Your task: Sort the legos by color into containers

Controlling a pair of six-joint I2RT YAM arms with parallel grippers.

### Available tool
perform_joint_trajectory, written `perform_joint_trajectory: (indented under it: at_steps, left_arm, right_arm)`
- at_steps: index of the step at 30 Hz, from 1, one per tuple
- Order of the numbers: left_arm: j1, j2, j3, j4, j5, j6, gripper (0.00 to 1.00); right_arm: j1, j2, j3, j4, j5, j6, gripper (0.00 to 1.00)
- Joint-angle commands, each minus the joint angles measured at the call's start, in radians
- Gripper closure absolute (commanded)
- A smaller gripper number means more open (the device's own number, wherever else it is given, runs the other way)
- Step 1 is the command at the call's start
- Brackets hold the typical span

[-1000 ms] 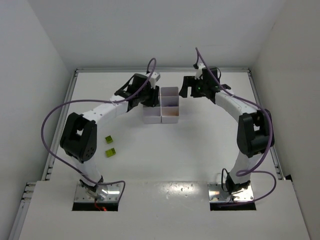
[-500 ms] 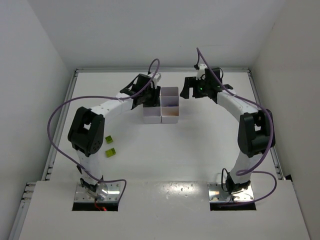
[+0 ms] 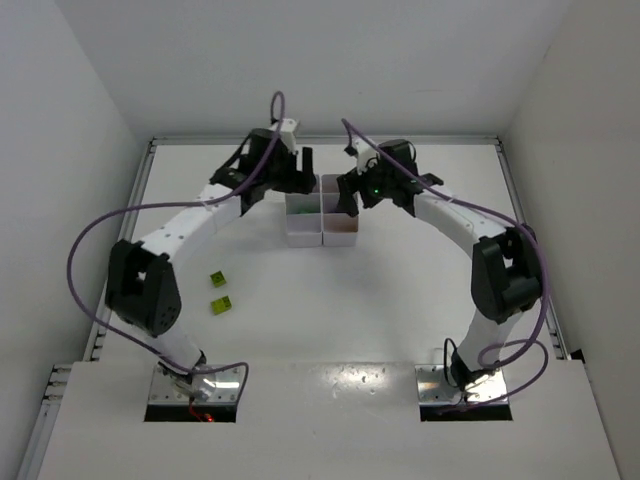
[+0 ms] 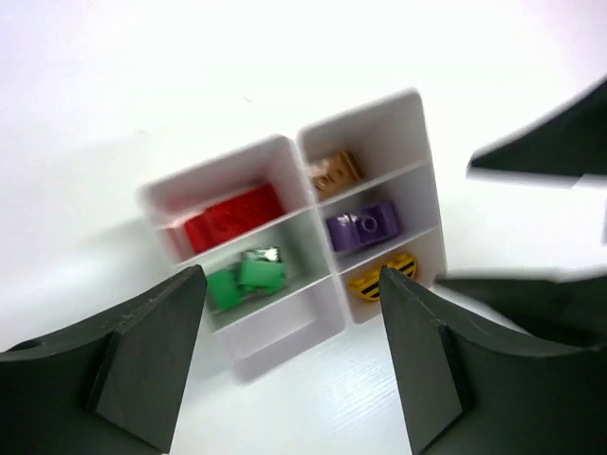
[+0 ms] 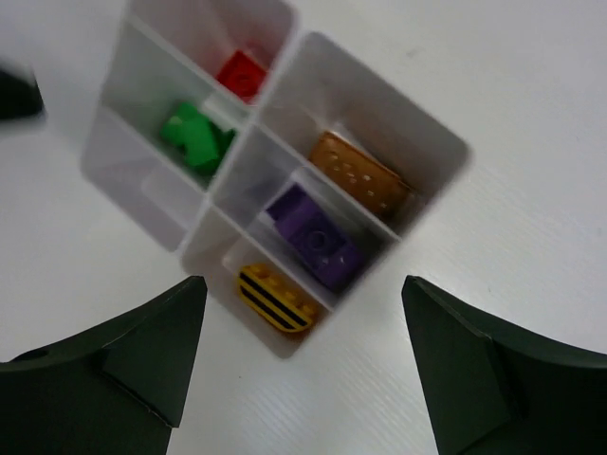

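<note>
Left reach: the left arm point(image 3: 190, 225) stretches from its base to the far middle of the table point(image 3: 400, 300), wrist over the tray point(image 5: 142, 180).
Left grip: the left fingers point(image 4: 142, 360) are spread apart with nothing between them.
Right reach: the right arm point(image 3: 470, 215) arches in from the right, wrist above the same tray.
Right grip: the right fingers point(image 5: 123, 379) are wide apart and empty.
Tray contents: one row holds the red brick point(image 4: 232, 216), the green bricks point(image 4: 245, 280) and a bare compartment. The other row holds the orange-brown brick point(image 5: 360, 175), the purple brick point(image 5: 318, 237) and the yellow brick point(image 5: 275, 296).
Loose pieces: two lime-yellow bricks point(image 3: 217, 277) lie on the table beside the left arm, well apart from the tray.
Room: plain white walls point(image 3: 300, 60) enclose the table.
</note>
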State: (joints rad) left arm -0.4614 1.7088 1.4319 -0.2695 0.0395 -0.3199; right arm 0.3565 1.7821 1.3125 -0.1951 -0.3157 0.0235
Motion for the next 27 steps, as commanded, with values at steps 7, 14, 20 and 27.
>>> perform_joint_trajectory:
  at_steps: [7,14,20,27]
  left_arm:
    - [0.413,-0.376,-0.089,-0.206,-0.013,0.044,0.24]
    - [0.703,-0.554,-0.275,-0.313,0.058,0.159,0.00]
    - [0.866,-0.656,-0.367,-0.419,0.316,0.365,0.00]
    - [0.954,-0.681,-0.406,-0.516,0.391,0.510,0.00]
  right_arm:
    - [0.327,-0.004,0.046,0.012,-0.037,-0.250,0.17]
    - [0.538,0.270,0.303,0.049,-0.029,-0.229,0.17]
    - [0.581,0.456,0.467,0.164,-0.225,-0.227,0.14]
    - [0.581,0.582,0.542,0.229,-0.417,-0.344,0.11]
